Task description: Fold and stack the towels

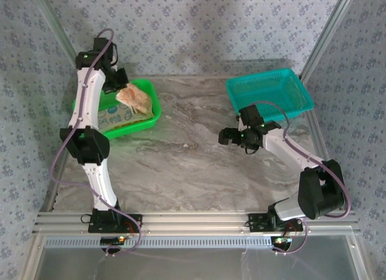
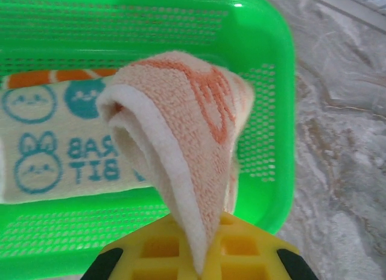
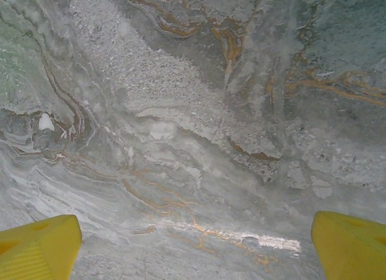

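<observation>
A peach towel with orange prints (image 2: 187,141) hangs bunched from my left gripper (image 2: 202,265), which is shut on its edge above the green basket (image 2: 265,44). In the top view that peach towel (image 1: 134,98) dangles over the green basket (image 1: 152,93) at the back left, held by the left gripper (image 1: 123,87). A pale towel with teal bunny faces (image 2: 54,147) lies flat in the basket below it, with a strip of orange towel (image 2: 60,78) at its far edge. My right gripper (image 1: 228,137) hovers open over bare marble, its yellow fingertips (image 3: 39,247) far apart.
A teal mesh basket (image 1: 269,93) stands at the back right, just beyond the right arm. The marble tabletop (image 1: 187,153) stretches between the two baskets. Patterned walls and metal frame rails close in the back and sides.
</observation>
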Robot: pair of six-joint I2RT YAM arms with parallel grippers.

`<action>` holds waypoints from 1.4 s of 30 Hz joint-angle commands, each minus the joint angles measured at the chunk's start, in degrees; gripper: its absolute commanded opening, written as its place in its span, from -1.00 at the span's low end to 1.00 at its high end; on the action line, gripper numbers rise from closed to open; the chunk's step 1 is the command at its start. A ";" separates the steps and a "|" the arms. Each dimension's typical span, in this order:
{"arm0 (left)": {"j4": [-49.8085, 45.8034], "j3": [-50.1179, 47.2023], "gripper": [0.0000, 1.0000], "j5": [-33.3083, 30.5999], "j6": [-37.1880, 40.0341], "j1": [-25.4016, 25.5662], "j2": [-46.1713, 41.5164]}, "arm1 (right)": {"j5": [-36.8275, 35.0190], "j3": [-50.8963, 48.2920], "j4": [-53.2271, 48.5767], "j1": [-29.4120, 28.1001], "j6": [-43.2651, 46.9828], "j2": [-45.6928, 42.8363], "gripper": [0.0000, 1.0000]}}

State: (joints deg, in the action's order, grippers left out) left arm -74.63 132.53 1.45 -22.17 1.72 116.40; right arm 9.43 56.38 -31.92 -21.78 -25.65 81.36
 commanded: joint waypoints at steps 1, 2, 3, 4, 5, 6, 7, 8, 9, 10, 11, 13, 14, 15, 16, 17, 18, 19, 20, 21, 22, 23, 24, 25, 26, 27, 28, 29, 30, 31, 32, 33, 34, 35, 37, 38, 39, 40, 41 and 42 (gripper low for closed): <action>2.05 -4.95 -1.00 -2.06 2.44 -2.54 -4.20 | -0.59 2.50 -0.07 -0.88 -0.15 0.92 1.00; 2.97 -7.09 -1.00 -2.07 2.63 -3.31 -5.18 | -0.57 2.63 -0.07 -1.04 -0.19 1.09 1.00; 3.61 -8.85 -1.00 -2.13 2.81 -4.00 -5.75 | -0.55 2.87 0.01 -1.23 -0.19 1.28 1.00; 4.10 -10.61 -1.00 -2.48 2.92 -4.76 -6.31 | -0.47 3.07 0.01 -1.33 -0.19 1.63 1.00; 4.73 -12.45 -1.00 -2.66 3.09 -5.62 -6.81 | -0.46 3.29 0.02 -1.45 -0.19 1.98 1.00; 5.54 -14.20 -1.00 -2.77 3.23 -6.25 -7.20 | -0.40 3.36 0.08 -1.61 -0.19 2.11 1.00; 6.34 -16.24 -1.00 -2.94 3.27 -6.94 -7.60 | -0.24 3.59 0.09 -1.75 -0.19 2.42 1.00; 7.16 -18.18 -1.00 -3.20 3.27 -7.73 -7.91 | -0.24 3.78 0.11 -1.94 -0.19 2.64 1.00; 8.12 -19.91 -1.00 -3.21 3.48 -8.22 -8.23 | -0.29 3.95 0.08 -2.08 -0.19 2.81 1.00; 9.70 -22.80 -1.00 -3.05 3.90 -8.78 -8.67 | -0.29 3.98 0.10 -2.12 -0.19 2.84 1.00; 11.13 -24.88 -0.99 -3.15 4.15 -9.13 -8.90 | -0.16 4.00 0.17 -2.20 -0.19 3.03 1.00; 13.02 -27.47 -0.98 -3.91 4.71 -9.72 -8.38 | -0.11 4.09 0.11 -2.36 -0.16 3.21 1.00; 13.54 -28.02 -0.94 -3.83 5.07 -10.00 -7.73 | -0.16 4.26 -0.05 -2.43 -0.09 3.33 1.00; 14.32 -28.45 -0.87 -4.00 5.62 -10.16 -7.00 | -0.12 4.33 -0.15 -2.48 -0.10 3.29 1.00; 15.32 -29.01 -0.84 -4.87 6.27 -10.29 -6.23 | -0.11 4.35 -0.23 -2.61 -0.10 3.28 1.00; 15.82 -29.08 -0.83 -5.90 6.88 -10.44 -5.30 | -0.12 4.35 -0.37 -2.65 -0.10 3.36 1.00; 15.85 -28.64 -0.80 -6.48 7.22 -10.67 -4.25 | -0.11 4.45 -0.57 -2.78 -0.10 3.32 1.00; 15.67 -27.98 -0.73 -7.10 7.60 -11.00 -2.98 | -0.16 4.47 -0.91 -2.89 -0.02 3.20 1.00; 15.49 -27.37 -0.71 -8.00 7.58 -11.28 -1.83 | -0.28 4.43 -1.16 -2.97 0.07 3.05 1.00; 15.65 -27.09 -0.82 -8.42 7.72 -11.42 -1.12 | -0.37 4.29 -1.29 -3.08 0.07 2.87 1.00; 15.77 -26.77 -0.92 -8.75 8.04 -11.49 -0.38 | -0.38 4.05 -1.30 -3.16 0.07 2.63 1.00; 15.82 -26.17 -0.90 -9.06 8.24 -11.59 0.32 | -0.33 3.84 -1.38 -3.18 -0.02 2.45 1.00; 15.69 -25.70 -0.83 -9.53 8.29 -11.71 0.85 | -0.51 3.67 -1.43 -3.25 -0.04 2.18 1.00; 15.53 -25.02 -0.83 -9.79 8.29 -11.76 1.46 | -0.53 3.44 -1.48 -3.27 -0.17 2.07 1.00; 15.48 -24.72 -0.82 -9.85 8.42 -11.78 1.95 | -0.64 3.28 -1.48 -3.27 -0.19 1.83 1.00; 15.44 -24.55 -0.80 -10.29 8.46 -11.80 2.45 | -0.72 3.12 -1.48 -3.34 -0.28 1.66 1.00; 15.35 -24.35 -0.76 -10.68 8.62 -11.81 2.92 | -0.72 2.97 -1.52 -3.35 -0.27 1.58 1.00; 15.64 -24.65 -0.76 -11.00 8.89 -11.82 3.23 | -0.82 2.89 -1.48 -3.33 -0.36 1.44 1.00; 15.83 -24.84 -0.73 -11.41 8.97 -11.80 3.58 | -0.90 2.75 -1.48 -3.36 -0.37 1.39 1.00; 15.69 -24.67 -0.60 -11.76 9.07 -11.78 4.01 | -0.82 2.68 -1.48 -3.41 -0.37 1.34 1.00; 15.66 -24.37 -0.36 -11.98 9.12 -11.81 4.34 | -0.86 2.68 -1.48 -3.44 -0.45 1.30 1.00; 15.73 -24.20 -0.11 -12.07 9.24 -11.77 4.53 | -0.88 2.60 -1.43 -3.40 -0.45 1.26 1.00; 15.92 -23.83 0.05 -12.53 9.49 -11.80 4.86 | -0.82 2.59 -1.39 -3.44 -0.44 1.30 1.00; 15.71 -23.14 0.33 -13.42 9.69 -11.76 5.25 | -0.74 2.59 -1.31 -3.43 -0.43 1.26 1.00; 14.98 -21.22 0.54 -14.79 10.09 -11.82 6.17 | -0.64 2.74 -1.22 -3.44 -0.45 1.17 1.00; 14.74 -21.17 0.62 -15.15 10.07 -11.82 6.46 | -0.64 2.73 -1.13 -3.42 -0.45 1.08 1.00; 14.69 -19.67 0.65 -15.67 9.83 -11.80 6.43 | -0.64 2.77 -1.04 -3.37 -0.43 0.99 1.00; 14.45 -19.10 0.67 -15.95 9.74 -11.72 6.23 | -0.64 2.64 -0.95 -3.41 -0.37 0.83 1.00; 14.12 -18.77 0.67 -16.42 9.49 -11.56 5.72 | -0.64 2.60 -0.95 -3.39 -0.37 0.68 1.00; 13.99 -18.82 0.67 -16.86 9.28 -11.46 5.14 | -0.63 2.45 -1.03 -3.39 -0.28 0.52 1.00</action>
State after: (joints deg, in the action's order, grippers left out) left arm -59.09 111.11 -12.78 -12.91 -9.87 122.28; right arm 9.23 58.87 -31.73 -24.80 -25.65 83.72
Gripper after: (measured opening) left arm 0.834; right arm 0.998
